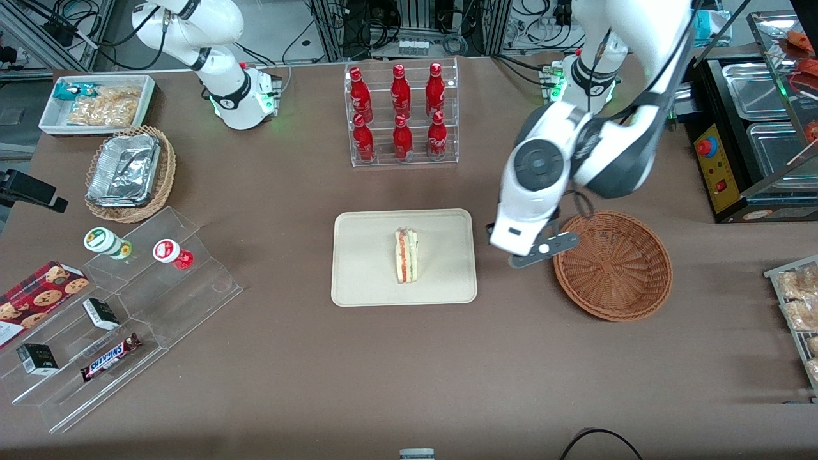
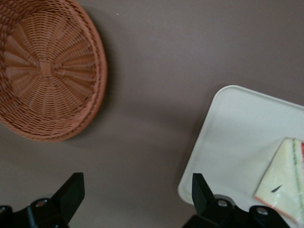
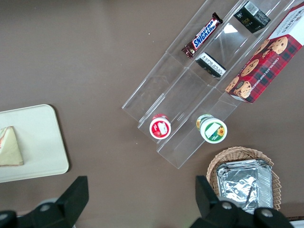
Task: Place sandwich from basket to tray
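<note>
Front view: tray (image 1: pixel 447 281) at table centre, sandwich (image 1: pixel 406 255) lying on it. Gripper (image 1: pixel 535 250) hangs over bare table between tray and basket (image 1: pixel 613 265), basket at its 3 o'clock.
Left wrist view: fingers (image 2: pixel 70 191) spread wide, holding nothing.
Right wrist view: sandwich on tray.

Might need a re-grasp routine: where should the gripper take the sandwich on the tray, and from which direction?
Come from above and close across the two flat bread faces near mid-length. The sandwich stands on the tray with its red and green cut edge up, a narrow wedge, so the faces give parallel surfaces. The gripper is open, empty, between the tray and the basket.
</note>
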